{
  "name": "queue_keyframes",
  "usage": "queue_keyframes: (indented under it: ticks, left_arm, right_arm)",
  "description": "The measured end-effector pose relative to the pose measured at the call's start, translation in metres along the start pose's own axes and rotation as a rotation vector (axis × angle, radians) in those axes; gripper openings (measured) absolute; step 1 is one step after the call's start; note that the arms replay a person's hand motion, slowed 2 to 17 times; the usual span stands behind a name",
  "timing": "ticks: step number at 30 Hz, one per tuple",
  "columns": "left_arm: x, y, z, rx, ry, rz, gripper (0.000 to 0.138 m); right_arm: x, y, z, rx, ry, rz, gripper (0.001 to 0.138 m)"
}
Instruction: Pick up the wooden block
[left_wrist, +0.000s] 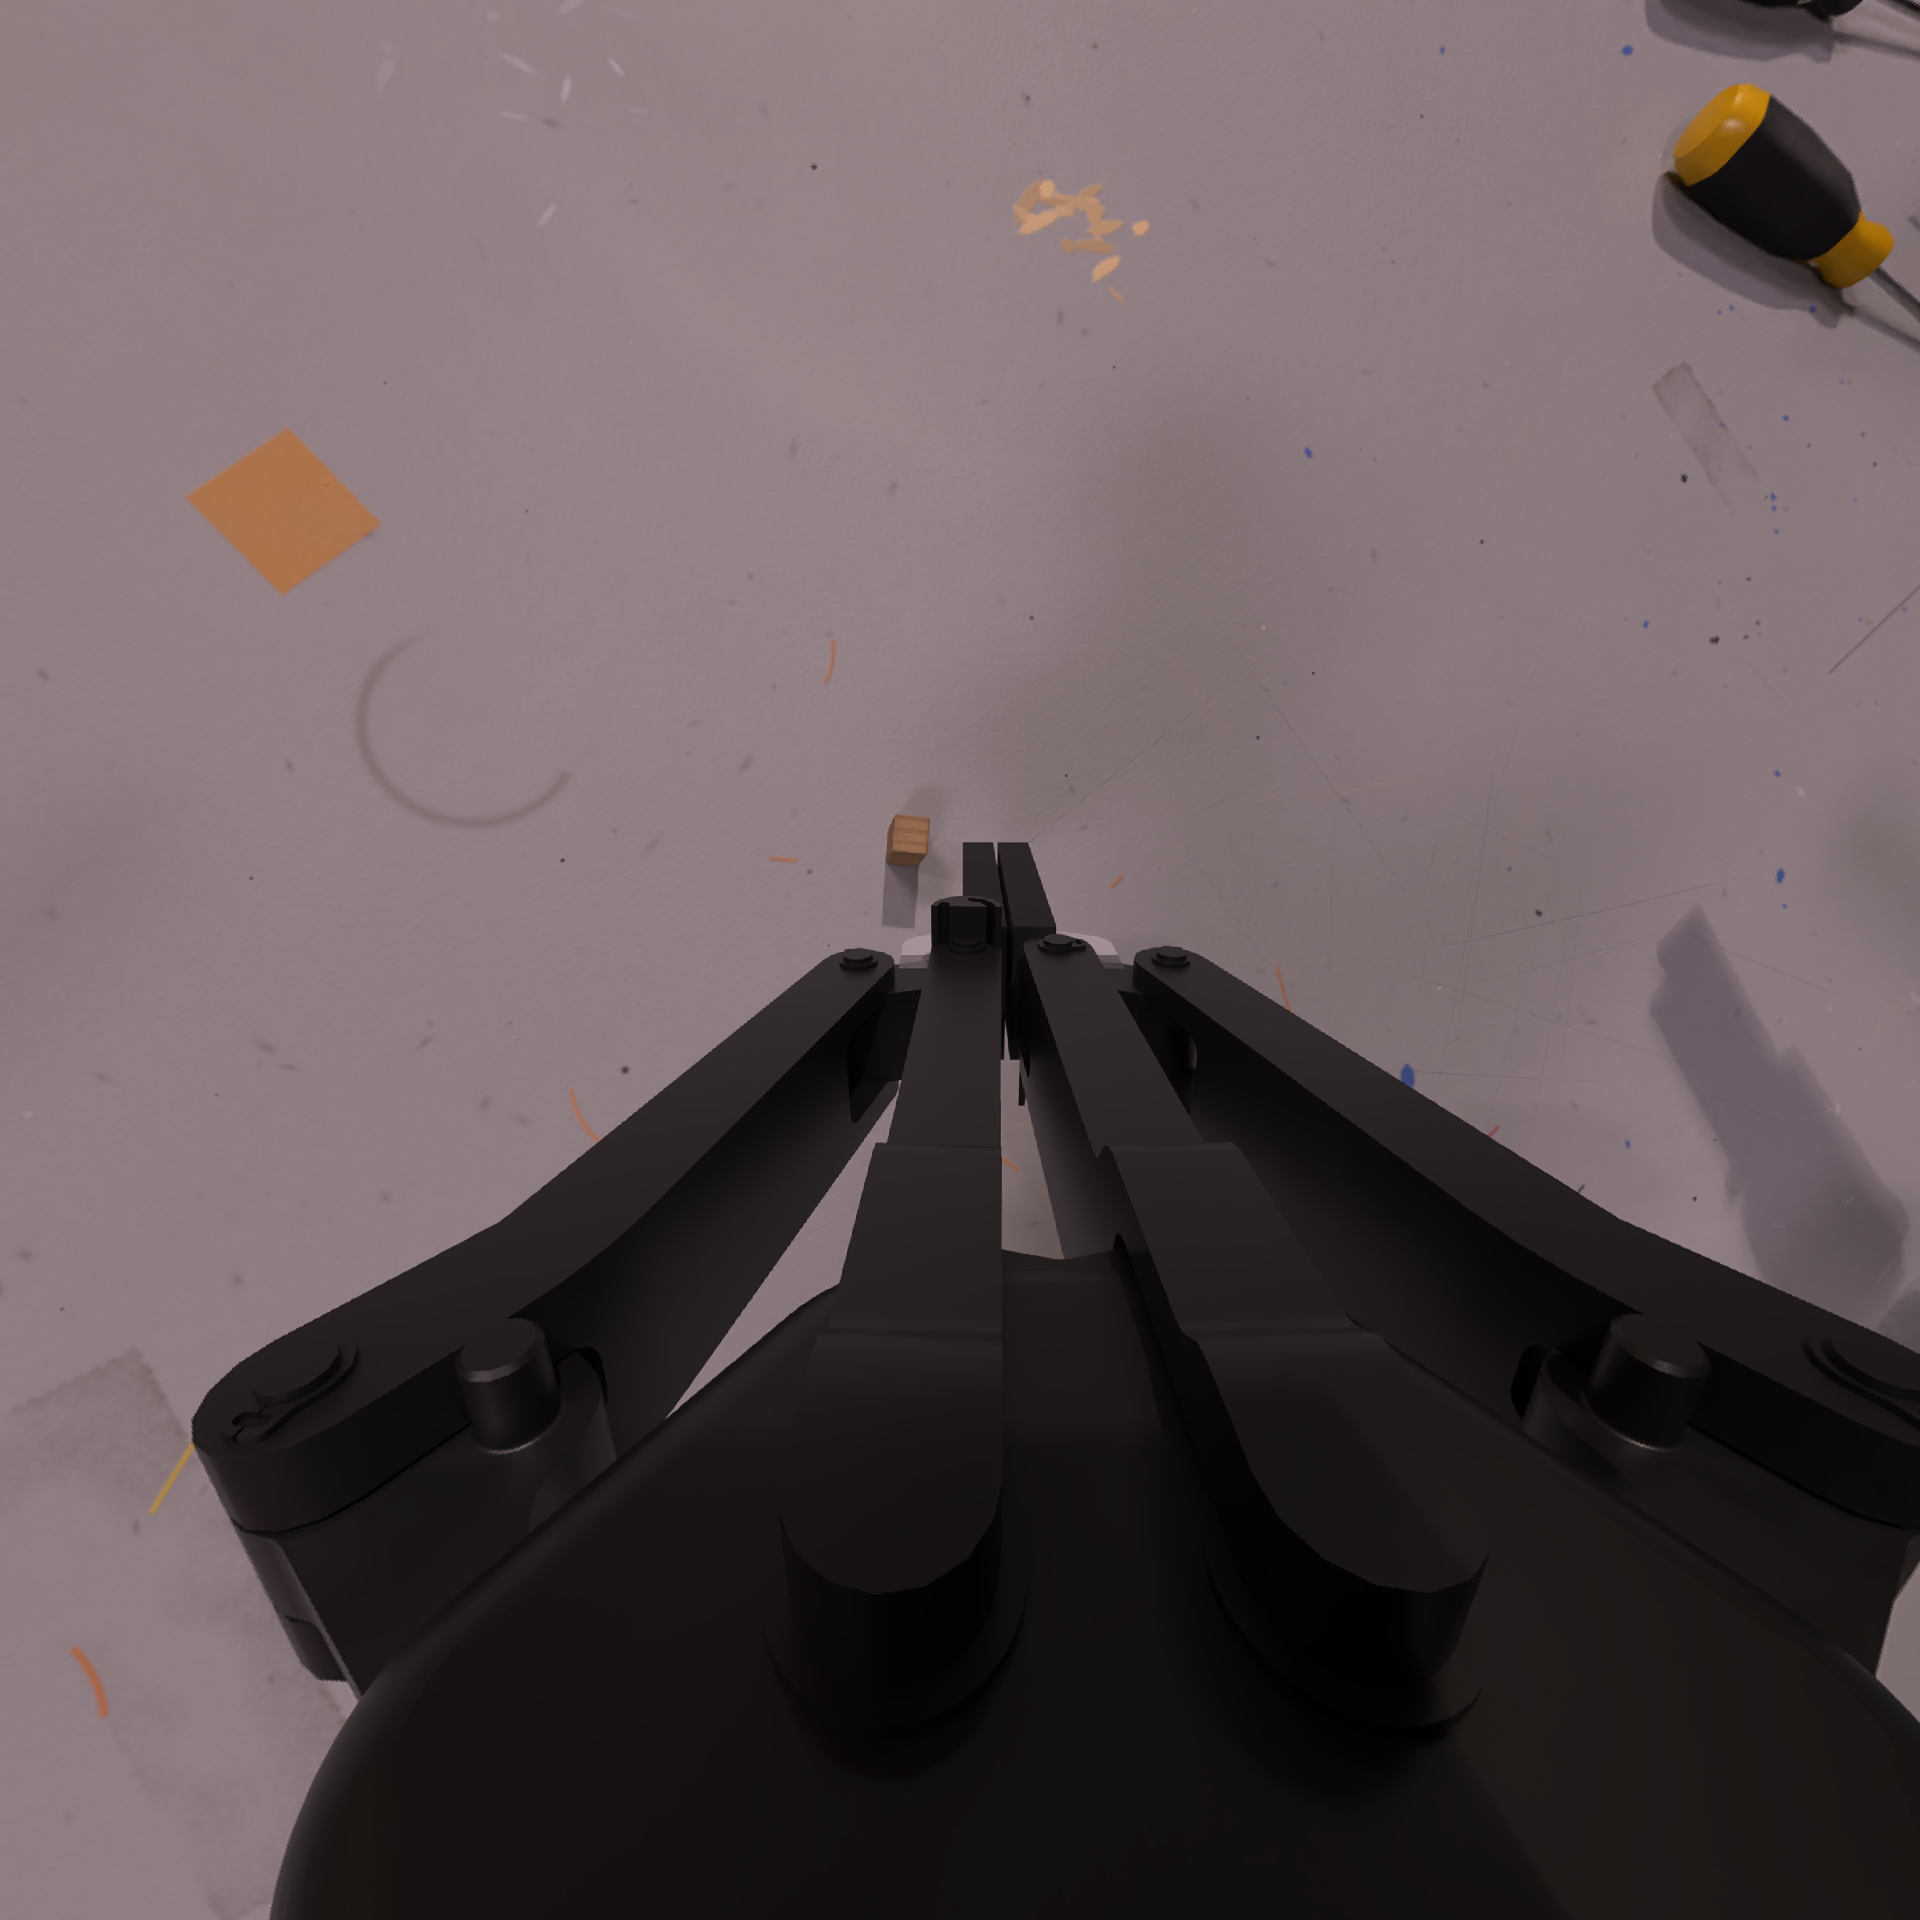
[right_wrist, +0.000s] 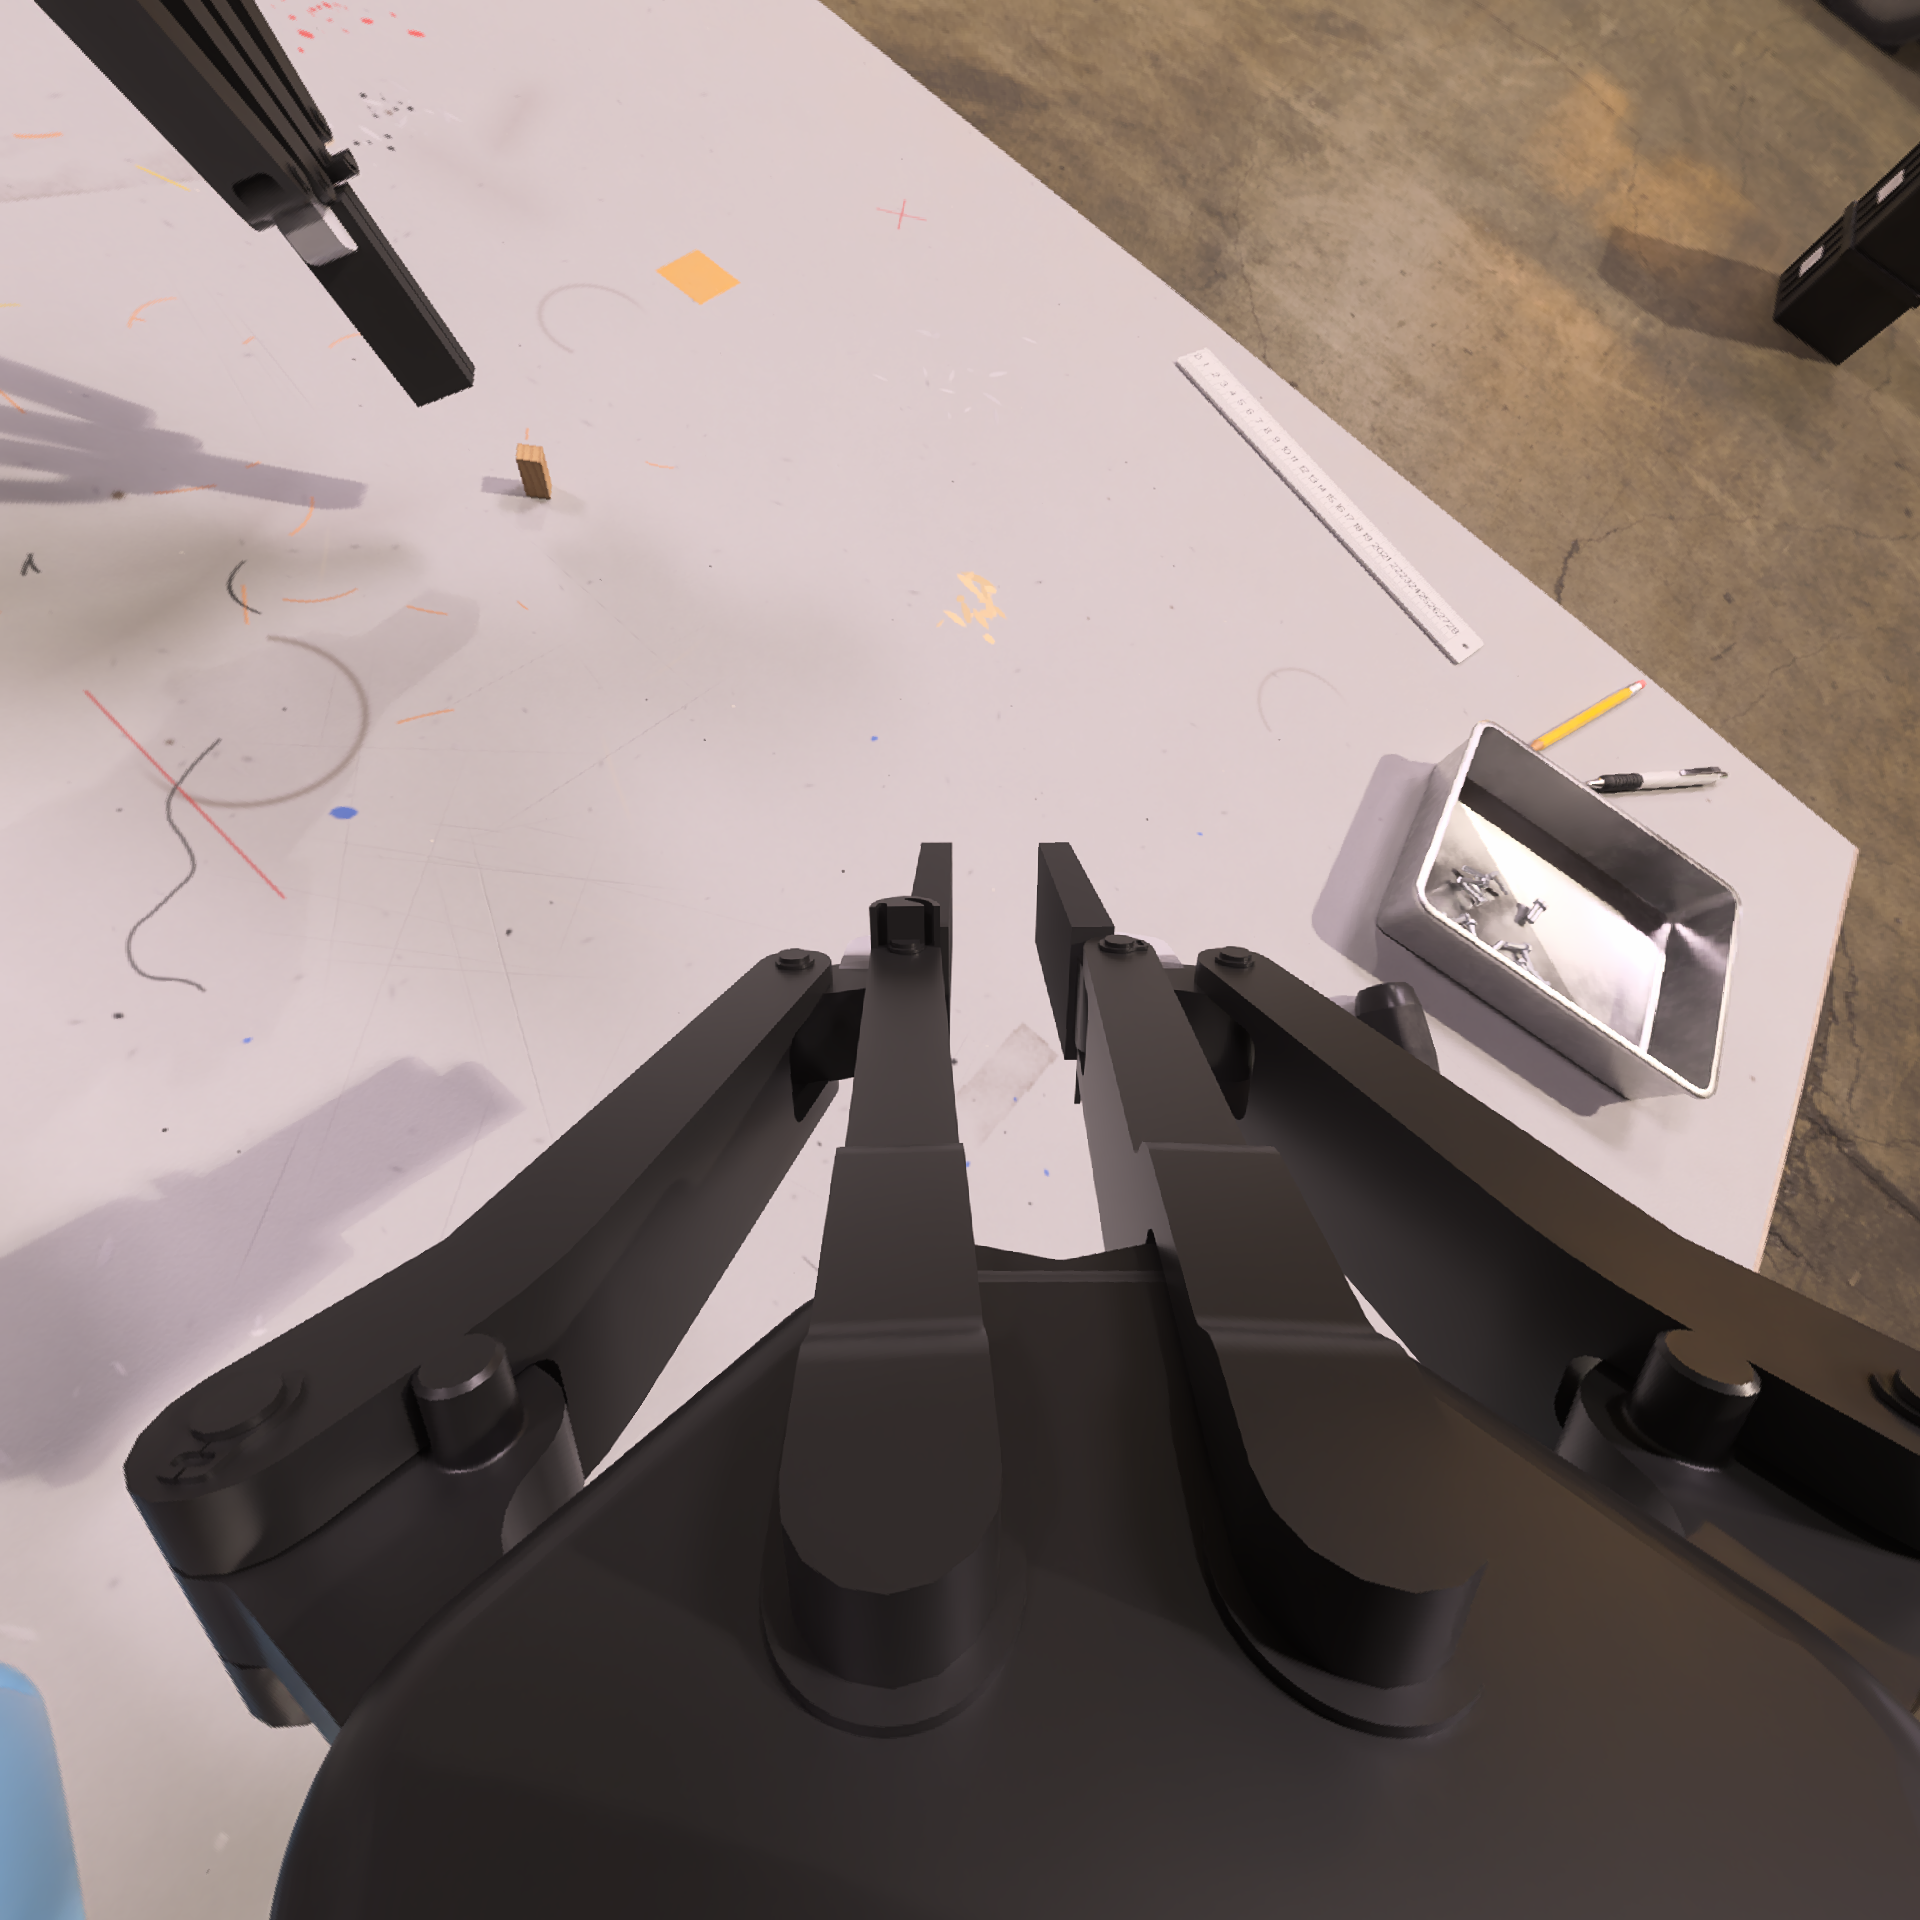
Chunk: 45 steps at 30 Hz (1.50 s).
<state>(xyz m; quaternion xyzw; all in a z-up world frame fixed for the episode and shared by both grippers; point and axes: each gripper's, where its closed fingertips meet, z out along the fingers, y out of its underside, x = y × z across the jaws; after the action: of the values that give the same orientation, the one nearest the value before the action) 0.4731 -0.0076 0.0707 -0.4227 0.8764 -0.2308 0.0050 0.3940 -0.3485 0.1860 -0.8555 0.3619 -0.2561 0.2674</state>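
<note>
The wooden block (left_wrist: 908, 840) is small and light brown and stands on the grey table. It sits just left of my left gripper (left_wrist: 995, 857) tips, below them and outside the jaws. The left jaws are pressed together with nothing between them. In the right wrist view the block (right_wrist: 533, 471) stands upright at the far left. The left gripper's fingers (right_wrist: 400, 322) hover above it and to its left, apart from it. My right gripper (right_wrist: 994, 862) is far from the block, with a narrow empty gap between its fingers.
A screwdriver with a yellow and black handle (left_wrist: 1777, 187) lies at the far right. A metal tray (right_wrist: 1704, 914) holding screws, a ruler (right_wrist: 1330, 499), a pencil (right_wrist: 1587, 715) and a pen (right_wrist: 1657, 779) lie near the table's right edge. A blue object (right_wrist: 31, 1808) shows at bottom left.
</note>
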Motion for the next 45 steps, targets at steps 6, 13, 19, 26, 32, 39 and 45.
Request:
queue_keyframes:
  ticks: [6, 13, 19, 26, 32, 39, 45]
  left_arm:
    - [-0.003, 0.000, 0.001, 0.015, 0.018, -0.015, 0.001]
    - [-0.004, -0.007, -0.007, 0.078, 0.024, -0.028, 0.001]
    - [-0.006, -0.011, -0.009, 0.105, 0.014, -0.045, 0.007]
    - [-0.013, -0.014, -0.004, 0.119, -0.025, -0.040, 0.014]
    - [-0.024, -0.018, 0.004, 0.123, -0.108, -0.023, 0.021]
    - [-0.031, -0.022, 0.019, 0.136, -0.167, 0.044, 0.023]
    - [-0.023, -0.024, 0.034, 0.139, -0.119, 0.071, 0.025]
  right_arm:
    - [0.003, 0.000, -0.002, 0.005, 0.004, 0.007, 0.022]
    - [0.007, 0.001, -0.006, 0.012, 0.014, 0.017, 0.022]
    - [0.010, 0.003, -0.008, 0.011, 0.023, 0.022, 0.022]
    - [0.014, 0.005, -0.009, 0.005, 0.034, 0.024, 0.022]
    - [0.015, 0.007, -0.009, -0.003, 0.039, 0.021, 0.022]
    - [0.015, 0.009, -0.007, -0.016, 0.033, 0.017, 0.022]
    - [0.014, 0.011, -0.005, -0.028, 0.031, 0.008, 0.022]
